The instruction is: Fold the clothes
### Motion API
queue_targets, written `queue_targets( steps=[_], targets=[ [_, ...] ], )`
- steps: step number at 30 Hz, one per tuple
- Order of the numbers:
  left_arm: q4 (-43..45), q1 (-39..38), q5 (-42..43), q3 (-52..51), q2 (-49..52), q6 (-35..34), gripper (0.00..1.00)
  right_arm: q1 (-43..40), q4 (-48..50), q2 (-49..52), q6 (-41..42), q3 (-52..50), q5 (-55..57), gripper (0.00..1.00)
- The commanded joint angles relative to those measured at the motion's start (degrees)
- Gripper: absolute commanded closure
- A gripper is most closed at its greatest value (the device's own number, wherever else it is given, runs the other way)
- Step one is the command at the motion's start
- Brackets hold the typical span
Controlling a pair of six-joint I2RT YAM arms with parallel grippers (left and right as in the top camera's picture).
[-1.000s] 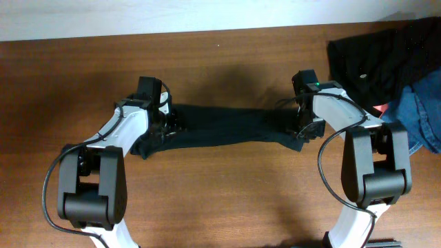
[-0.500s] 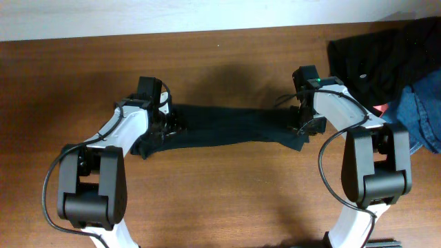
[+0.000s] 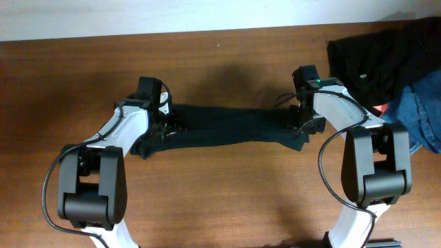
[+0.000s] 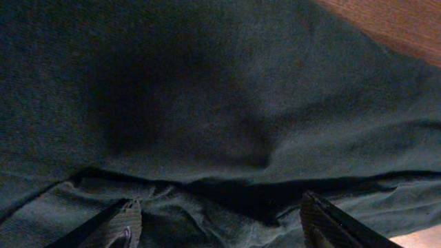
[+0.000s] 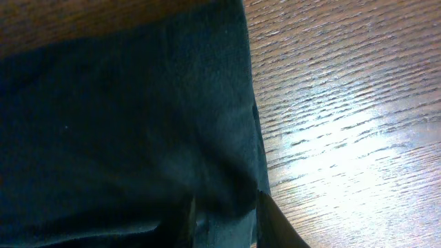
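Seeing the T-shirt (image 3: 227,131) as a long band low on the surface (image 3: 227,200), long axis running 9 to 3 o'clock. Straddling its 9 o'clock end with left fingers (image 4: 124,222) spread wide, gripping nothing visibly. Reaching its 3 o'clock edge with right fingers (image 5: 277,222) part open. Judging neither set nearer, each sitting at its own end.

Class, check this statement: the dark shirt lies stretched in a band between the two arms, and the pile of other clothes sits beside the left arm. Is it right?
No. The pile sits beside the right arm, not the left, as the overhead view shows. The shirt does lie stretched in a band between the two arms.
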Motion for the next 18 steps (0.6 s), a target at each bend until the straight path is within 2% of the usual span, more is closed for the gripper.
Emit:
queue_targets(
  steps=[1,10,12,15,18],
  targets=[
    [-0.28,1.01,-6.21,-3.23,5.95,0.48,0.25,0.07,0.09,0.46,0.35,-1.05,0.09,0.76],
    [-0.28,1.01,-6.23,-3.23,5.95,0.48,0.25,0.07,0.07,0.46,0.35,-1.42,-0.37,0.76],
    [-0.28,1.01,-6.23,-3.23,5.95,0.48,0.25,0.04,0.2,0.46,0.33,-1.38,-0.33,0.82],
    [-0.28,1.01,-6.25,-3.23,5.95,0.48,0.25,0.0,0.15,0.46,0.33,-1.38,-0.33,0.96],
    [-0.26,1.01,-6.25,-3.23,5.95,0.48,0.25,0.02,0.11,0.46,0.33,-1.38,-0.35,0.96]
  ],
)
